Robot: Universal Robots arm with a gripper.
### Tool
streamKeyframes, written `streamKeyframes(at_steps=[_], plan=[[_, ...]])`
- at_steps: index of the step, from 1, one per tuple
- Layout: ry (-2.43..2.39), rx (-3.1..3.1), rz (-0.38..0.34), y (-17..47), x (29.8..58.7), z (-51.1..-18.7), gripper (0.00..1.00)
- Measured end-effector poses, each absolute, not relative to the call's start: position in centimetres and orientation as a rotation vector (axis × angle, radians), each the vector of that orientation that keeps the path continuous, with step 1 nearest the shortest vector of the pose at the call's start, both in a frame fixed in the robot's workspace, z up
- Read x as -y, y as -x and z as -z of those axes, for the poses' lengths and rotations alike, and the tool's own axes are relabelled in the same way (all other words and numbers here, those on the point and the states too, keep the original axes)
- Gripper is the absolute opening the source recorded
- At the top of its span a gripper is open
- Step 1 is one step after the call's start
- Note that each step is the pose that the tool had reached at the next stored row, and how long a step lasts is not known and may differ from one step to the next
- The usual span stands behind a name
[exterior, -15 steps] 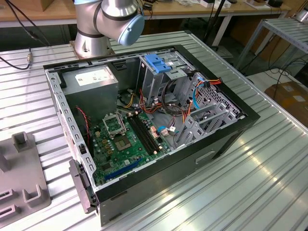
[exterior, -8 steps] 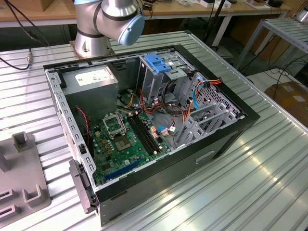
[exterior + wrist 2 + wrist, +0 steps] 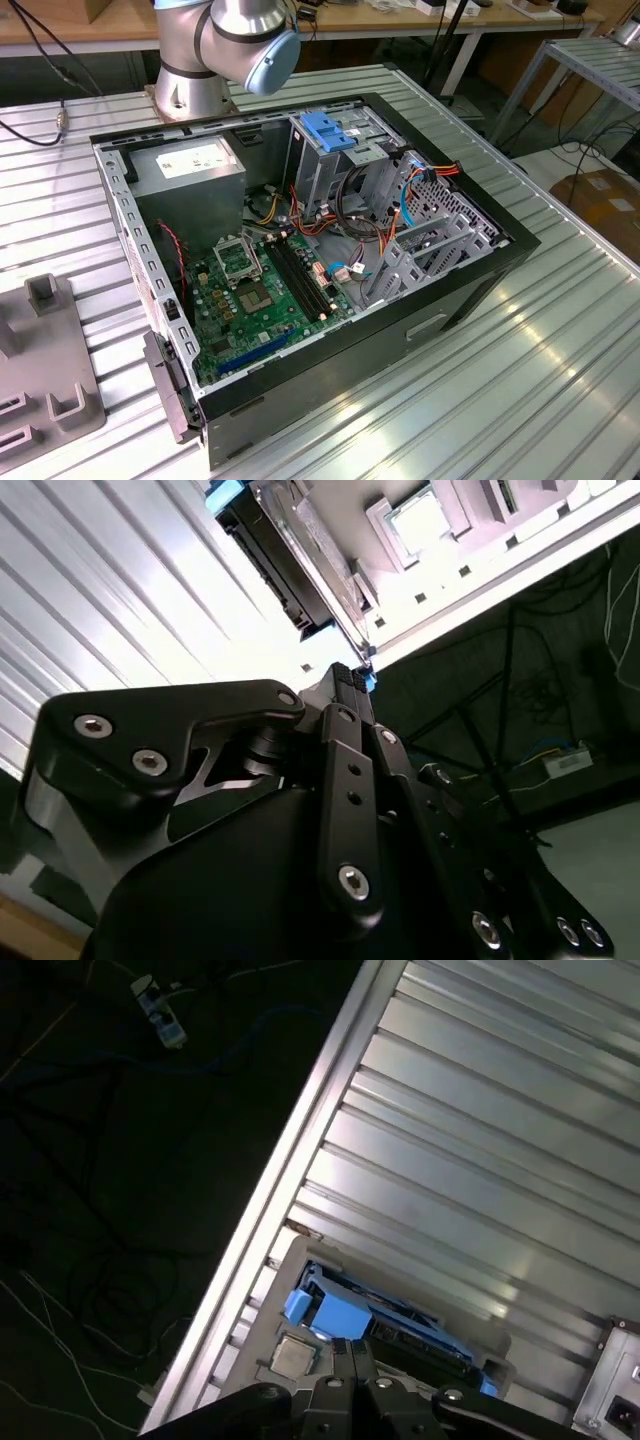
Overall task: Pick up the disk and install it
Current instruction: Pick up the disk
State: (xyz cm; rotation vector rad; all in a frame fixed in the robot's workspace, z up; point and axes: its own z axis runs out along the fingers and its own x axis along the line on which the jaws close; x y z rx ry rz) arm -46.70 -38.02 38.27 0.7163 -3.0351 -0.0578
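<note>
the install has barely begun, by my reading. the disk (image 3: 390,1325) sits well apart from the computer case (image 3: 500,240), cradled in a grey holder (image 3: 290,1355) at the very edge of the slatted aluminium table (image 3: 560,340), with dark floor and loose cables just beyond. in the exterior view the case lies open at the centre. its tall drive cage (image 3: 320,170) at about one o'clock from the motherboard (image 3: 260,290) carries only the blue bracket (image 3: 328,130) on top, and no drive has gone in where i can see. so lifting, carrying and seating the disk are all left to do.

the gripper (image 3: 357,1360) is above the disk's near end. in both wrist views its black fingers (image 3: 345,1370) are drawn together with the end of the bright blue rail at their tips. i judge this no pinch on that rail, as the fingers are shut on nothing. in the second wrist view the disk (image 3: 285,565) runs away from the fingertips as a dark slab on edge, blue at its far end too.

the arm (image 3: 230,40) rises from its base at eleven o'clock in the exterior view and leaves the picture at twelve o'clock, reaching away from the case. the wrist points almost straight down over the holder.
</note>
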Motion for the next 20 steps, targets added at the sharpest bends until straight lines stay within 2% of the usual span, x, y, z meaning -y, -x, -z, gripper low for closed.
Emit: streamKeyframes(at_steps=[20], plan=[[-1.293,2.831,0.050,46.70,38.02,-38.26,0.10]])
